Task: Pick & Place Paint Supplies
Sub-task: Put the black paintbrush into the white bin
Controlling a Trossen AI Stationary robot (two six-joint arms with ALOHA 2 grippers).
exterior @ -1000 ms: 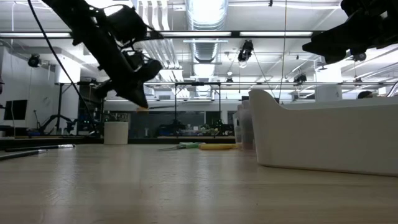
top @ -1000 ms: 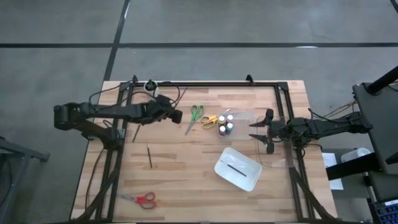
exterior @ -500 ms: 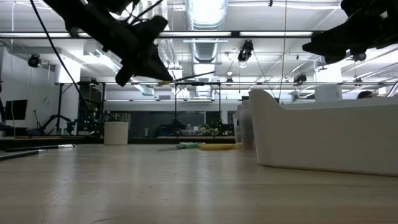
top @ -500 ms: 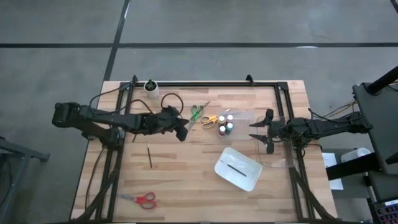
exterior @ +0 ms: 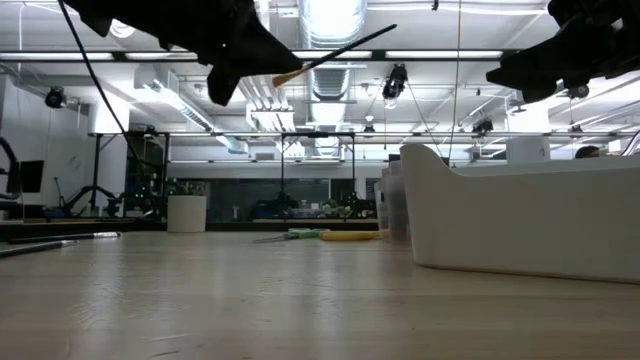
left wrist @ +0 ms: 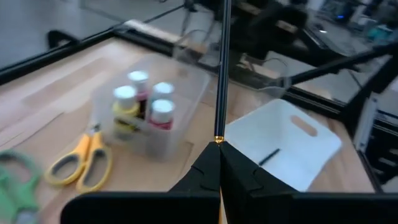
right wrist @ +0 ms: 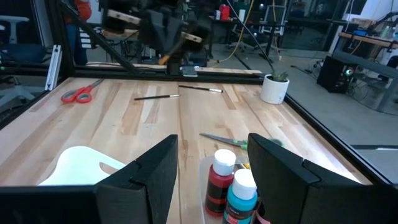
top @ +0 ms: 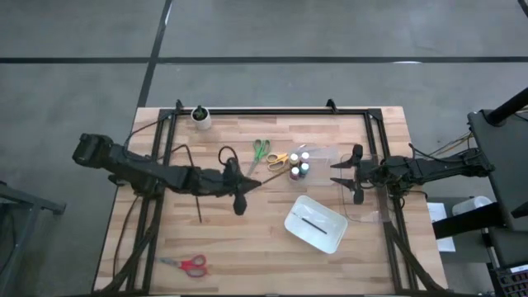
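Pale butcher-block planks form the desk [top: 247,239], where the left gripper [top: 240,186] hangs above the middle, clamped tight on a thin dark brush [left wrist: 221,68]. In the low view the brush [exterior: 335,55] slants up and away from the gripper [exterior: 243,50], its wooden-coloured end just at the fingertips. From the left wrist view the brush runs straight out from the closed fingers [left wrist: 208,171] over a clear container [left wrist: 149,115] of paint bottles [left wrist: 140,102] and a white tray [left wrist: 286,146].

The right gripper [top: 351,175] waits at the right side of the desk, fingers [right wrist: 149,177] spread and holding nothing, just right of the paint bottles [top: 299,163]. A red bottle [right wrist: 221,180] and a teal bottle [right wrist: 242,196] stand between those fingers in the right wrist view.

The white tray [top: 314,223] lies near of the bottles, with one brush [top: 312,221] already inside. Green-handled scissors [top: 259,152] and yellow-handled scissors [top: 277,160] lie side by side just left of the bottles. Another brush [top: 198,206] lies on the wood to the left, near of the left arm, and a second loose brush [right wrist: 200,89] lies beyond it. Red-handled scissors [top: 190,264] lie at the near left corner. A small white cup [top: 200,116] stands at the far edge, left of centre.
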